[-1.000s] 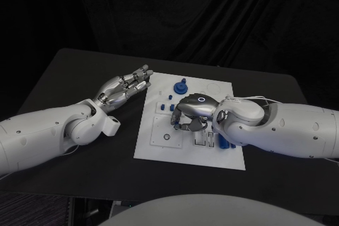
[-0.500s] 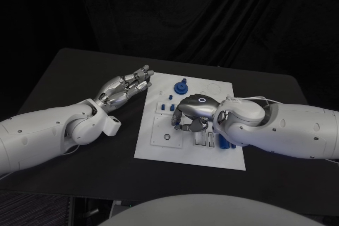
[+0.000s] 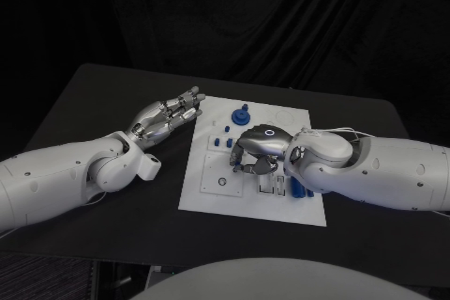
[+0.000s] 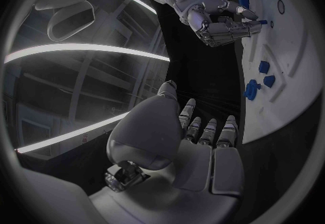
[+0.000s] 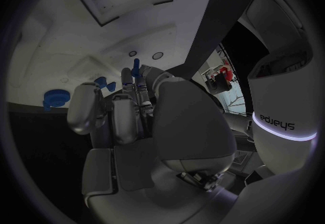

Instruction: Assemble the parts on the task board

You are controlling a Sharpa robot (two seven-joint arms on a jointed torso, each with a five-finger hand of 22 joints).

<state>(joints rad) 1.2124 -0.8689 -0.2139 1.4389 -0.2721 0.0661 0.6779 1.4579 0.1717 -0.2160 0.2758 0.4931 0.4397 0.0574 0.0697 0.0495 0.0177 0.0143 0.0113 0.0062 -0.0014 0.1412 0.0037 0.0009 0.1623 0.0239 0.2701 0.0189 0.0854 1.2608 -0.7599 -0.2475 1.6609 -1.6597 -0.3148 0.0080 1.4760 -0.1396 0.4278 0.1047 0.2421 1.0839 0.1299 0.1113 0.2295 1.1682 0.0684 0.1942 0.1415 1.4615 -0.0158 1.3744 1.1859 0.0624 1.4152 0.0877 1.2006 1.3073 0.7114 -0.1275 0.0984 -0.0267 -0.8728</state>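
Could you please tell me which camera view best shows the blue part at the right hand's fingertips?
The left wrist view: the blue part shows side-on at the right hand. The right wrist view shows it past the fingers; in the head view, the hand covers it.

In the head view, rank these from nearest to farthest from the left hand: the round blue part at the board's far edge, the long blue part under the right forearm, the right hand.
1. Round blue part, beside the left hand's fingers.
2. Right hand, mid-board.
3. Long blue part, near the board's right side.

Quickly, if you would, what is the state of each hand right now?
Left hand: open, fingers apart, holding nothing, beside the task board.
Right hand: over the board, pinching a small blue part at its fingertips.
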